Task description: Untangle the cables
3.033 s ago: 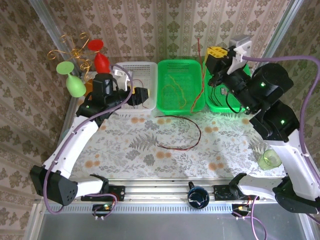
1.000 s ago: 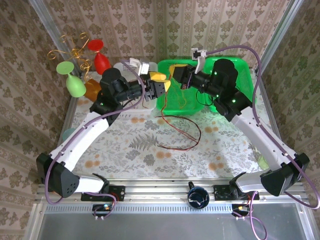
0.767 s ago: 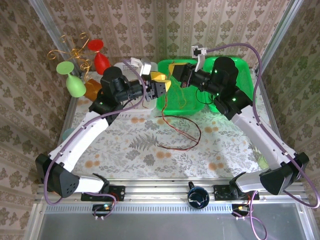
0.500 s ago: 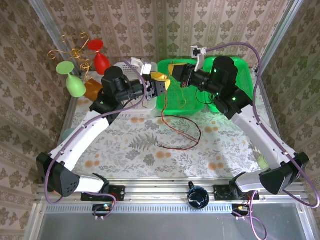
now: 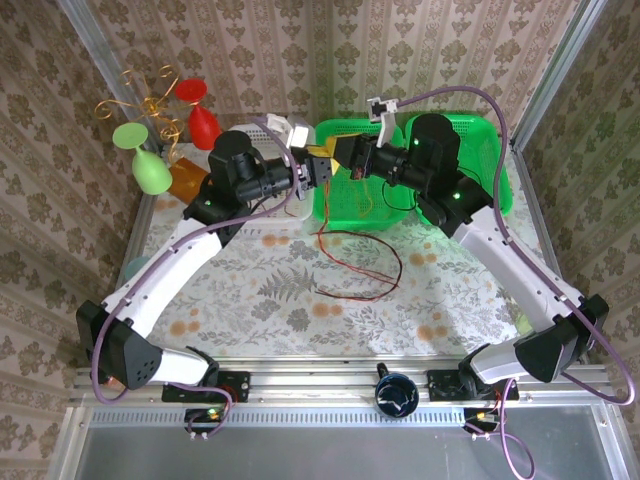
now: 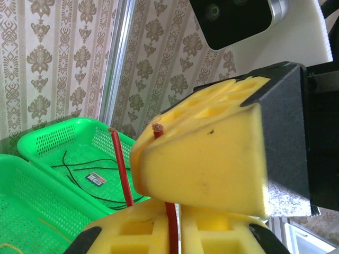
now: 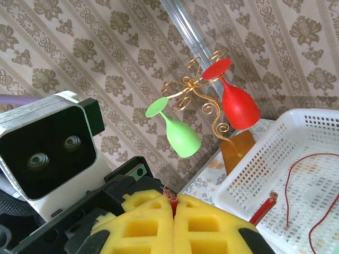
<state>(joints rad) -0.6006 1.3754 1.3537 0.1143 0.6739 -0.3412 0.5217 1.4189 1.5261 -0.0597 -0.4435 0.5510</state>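
Cables (image 5: 398, 265) dangled beneath as left gripper (image 6: 172, 228) and right gripper (image 7: 174, 209) both pinched the red cable (image 6: 121, 169), so slow parting seemed best.

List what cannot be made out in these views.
Top external: where the left gripper and right gripper pinch the red cable, hidden by their bodies.
Right wrist: thin red wire in the white basket, cut off at the edge.
Left wrist: small dark tag, too small to read.
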